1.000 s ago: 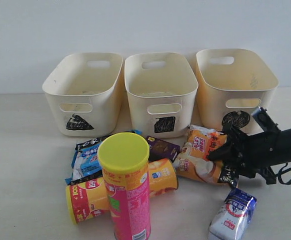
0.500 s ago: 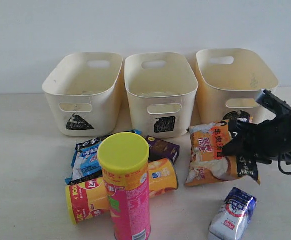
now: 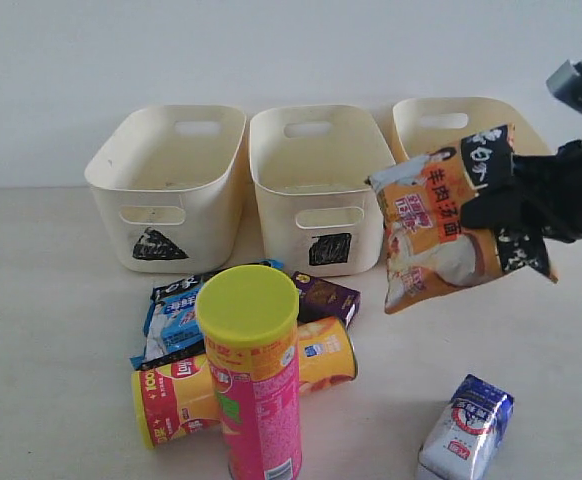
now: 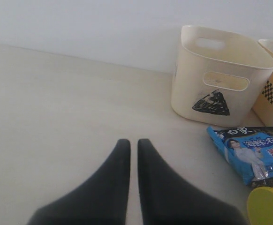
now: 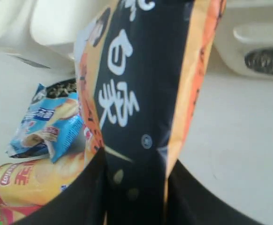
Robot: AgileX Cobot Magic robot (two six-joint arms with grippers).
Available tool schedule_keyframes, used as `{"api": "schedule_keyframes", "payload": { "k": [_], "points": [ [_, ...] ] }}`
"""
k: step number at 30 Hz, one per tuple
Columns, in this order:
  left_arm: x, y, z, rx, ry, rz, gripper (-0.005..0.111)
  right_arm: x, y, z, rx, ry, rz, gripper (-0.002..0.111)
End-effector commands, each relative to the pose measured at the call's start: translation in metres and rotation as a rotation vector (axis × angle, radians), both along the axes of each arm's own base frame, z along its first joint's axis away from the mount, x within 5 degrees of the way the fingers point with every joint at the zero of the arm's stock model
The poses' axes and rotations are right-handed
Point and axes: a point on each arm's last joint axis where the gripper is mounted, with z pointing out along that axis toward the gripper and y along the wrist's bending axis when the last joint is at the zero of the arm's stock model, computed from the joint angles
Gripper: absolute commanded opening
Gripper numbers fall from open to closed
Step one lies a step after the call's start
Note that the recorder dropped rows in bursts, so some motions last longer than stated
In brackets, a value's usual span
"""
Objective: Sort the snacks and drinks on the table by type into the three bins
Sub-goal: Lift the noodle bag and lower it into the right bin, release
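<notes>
My right gripper (image 3: 516, 215) is shut on the orange, white and black foil packet (image 3: 436, 235), which hangs in the air in front of the circle bin (image 3: 441, 125). The right wrist view shows the packet (image 5: 141, 79) pinched between the black fingers (image 5: 87, 187). On the table (image 3: 41, 330) stand the triangle bin (image 3: 166, 185) and the square bin (image 3: 321, 180). In front of them are an upright pink canister (image 3: 259, 400), a lying yellow-orange canister (image 3: 186, 390), a blue packet (image 3: 176, 315), a purple carton (image 3: 326, 297) and a blue-and-white carton (image 3: 466, 430). My left gripper (image 4: 130, 143) is shut over bare table.
The left wrist view shows the triangle bin (image 4: 221, 75), the blue packet (image 4: 254, 154) and the yellow lid (image 4: 268, 206) off to one side of the fingers. A white wall runs behind the bins. The held packet hides the circle bin's front.
My right gripper has lifted the orange packet off the table, up and to the right, to the height of the circle bin's rim. The left gripper has not moved.
</notes>
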Motion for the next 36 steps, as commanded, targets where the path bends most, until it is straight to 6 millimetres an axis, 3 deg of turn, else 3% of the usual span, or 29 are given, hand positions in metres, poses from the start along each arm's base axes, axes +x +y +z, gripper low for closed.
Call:
{"api": "schedule_keyframes", "payload": {
  "k": [1,5,11,18,25,36],
  "points": [
    [0.000,0.000,-0.001,-0.008,-0.004,0.001,0.005,-0.017,-0.002,0.036,-0.036,-0.133,-0.003,0.000],
    [0.000,0.000,-0.001,-0.008,-0.004,0.001,0.005,-0.029,-0.010,0.066,-0.082,-0.284,-0.105,0.000],
    [0.000,0.000,-0.001,-0.008,-0.004,0.001,0.005,-0.034,-0.035,0.102,-0.185,-0.511,-0.403,0.000],
    [0.000,0.000,-0.001,-0.008,-0.004,0.001,0.005,-0.006,-0.041,0.117,-0.223,-0.566,-0.450,0.000],
    [0.000,0.000,-0.001,-0.008,-0.004,0.001,0.005,0.052,-0.044,0.105,-0.251,-0.533,-0.448,0.000],
    [0.000,0.000,-0.001,-0.008,-0.004,0.001,0.005,0.138,-0.046,0.041,-0.297,-0.422,-0.418,0.000]
  ]
}}
